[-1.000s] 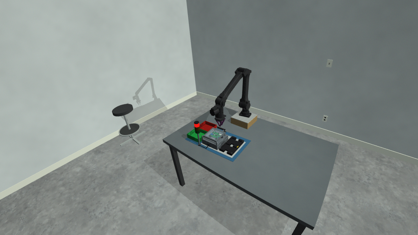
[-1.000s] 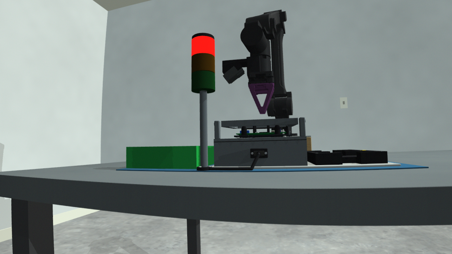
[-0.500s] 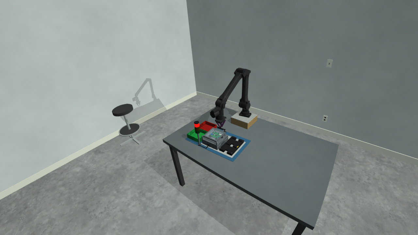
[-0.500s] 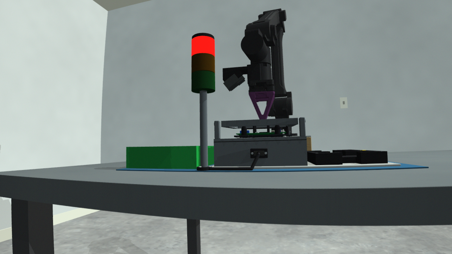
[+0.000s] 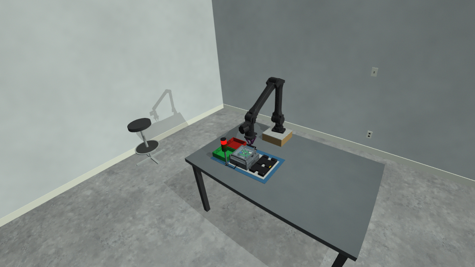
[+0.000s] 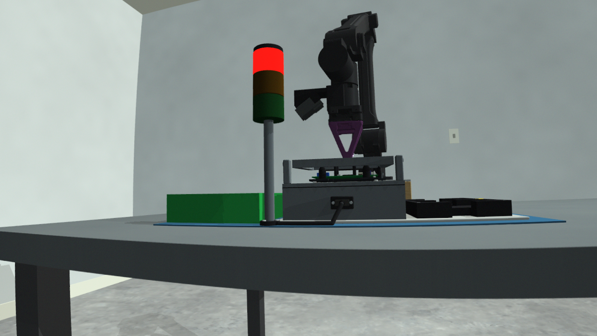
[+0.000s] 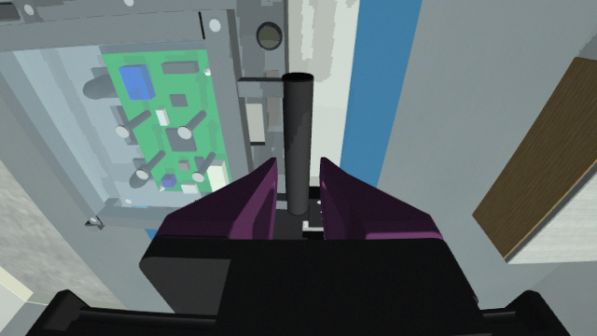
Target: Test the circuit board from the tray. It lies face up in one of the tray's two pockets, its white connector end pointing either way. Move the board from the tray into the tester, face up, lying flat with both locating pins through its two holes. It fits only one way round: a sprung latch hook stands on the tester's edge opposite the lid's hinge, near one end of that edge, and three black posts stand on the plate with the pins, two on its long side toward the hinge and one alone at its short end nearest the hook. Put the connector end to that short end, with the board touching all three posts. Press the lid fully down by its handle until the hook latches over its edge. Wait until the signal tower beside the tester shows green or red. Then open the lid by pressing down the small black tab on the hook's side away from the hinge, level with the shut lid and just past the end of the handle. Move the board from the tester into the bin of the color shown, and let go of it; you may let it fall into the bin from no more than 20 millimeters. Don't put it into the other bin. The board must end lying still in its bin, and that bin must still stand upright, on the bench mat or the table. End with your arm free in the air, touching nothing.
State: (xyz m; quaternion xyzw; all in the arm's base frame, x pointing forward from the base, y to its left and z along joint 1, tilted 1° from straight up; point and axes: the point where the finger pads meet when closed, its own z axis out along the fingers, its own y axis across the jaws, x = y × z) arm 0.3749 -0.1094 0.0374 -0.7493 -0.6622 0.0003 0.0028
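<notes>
The green circuit board (image 7: 168,121) (image 6: 346,177) lies face up in the grey tester (image 6: 304,200) (image 5: 242,160) under the clear lid (image 6: 342,162), which is down. The black handle bar (image 7: 298,140) runs along the lid's edge. The signal tower (image 6: 267,62) (image 5: 223,141) shows red. My gripper (image 7: 298,166) (image 6: 350,155) (image 5: 251,143) points straight down over the near end of the handle, its tips close to lid level. Its purple fingers are nearly shut with a narrow gap and hold nothing.
The green bin (image 6: 212,207) (image 5: 219,152) and the red bin (image 5: 236,142) stand left of the tester. The black tray (image 6: 459,207) (image 5: 264,164) lies to its right on the blue mat (image 6: 542,220) (image 7: 378,93). The arm's wooden base block (image 5: 277,136) (image 7: 546,159) is behind.
</notes>
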